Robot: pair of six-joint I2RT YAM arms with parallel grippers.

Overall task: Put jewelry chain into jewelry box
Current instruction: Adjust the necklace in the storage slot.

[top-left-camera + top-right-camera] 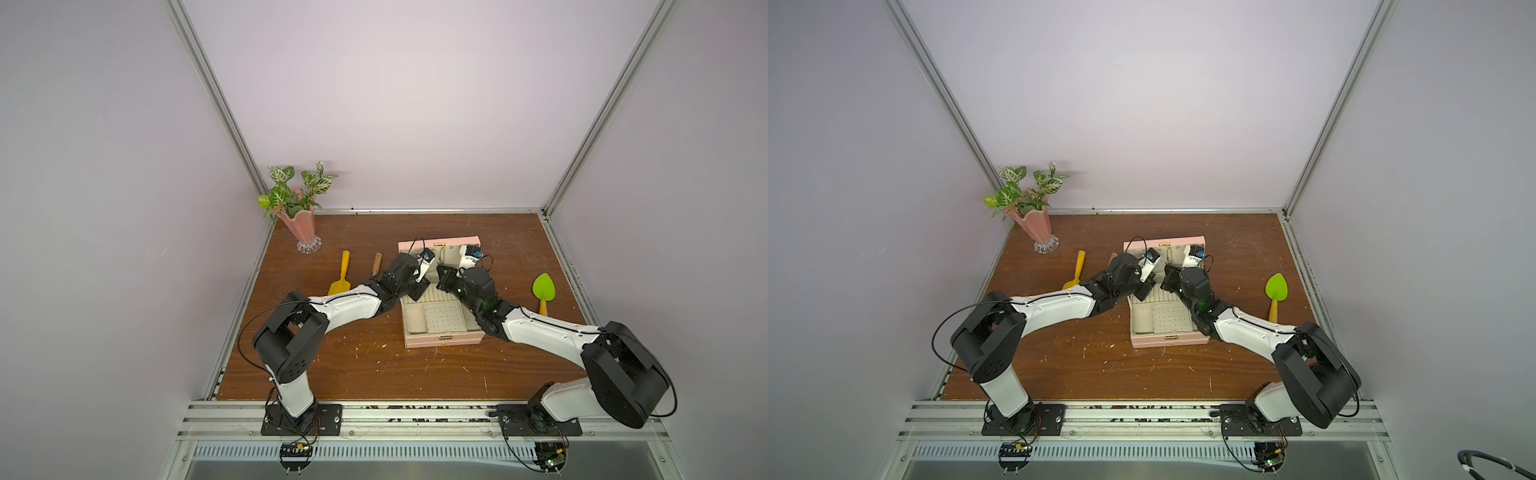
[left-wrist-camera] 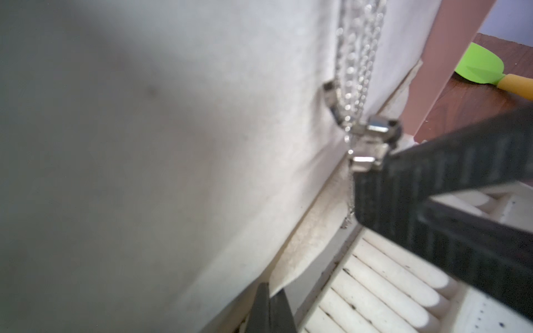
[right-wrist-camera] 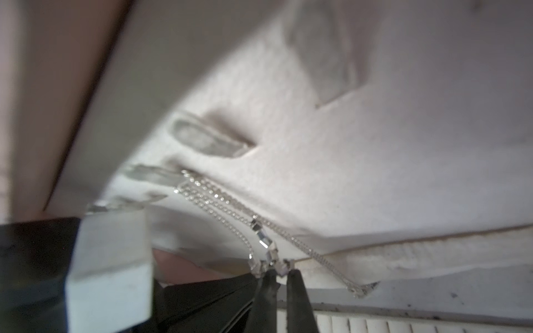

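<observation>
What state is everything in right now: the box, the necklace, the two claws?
Box: open, lid standing up.
Chain: hanging down the lid's lining, pendant end pinched.
Right gripper: shut on the chain.
Left gripper: shut, nothing seen in it.

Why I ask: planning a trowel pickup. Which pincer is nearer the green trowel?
Right. Both pincers are over the open box, away from the green trowel; the right pincer is on the side toward it, the left pincer beyond that.
</observation>
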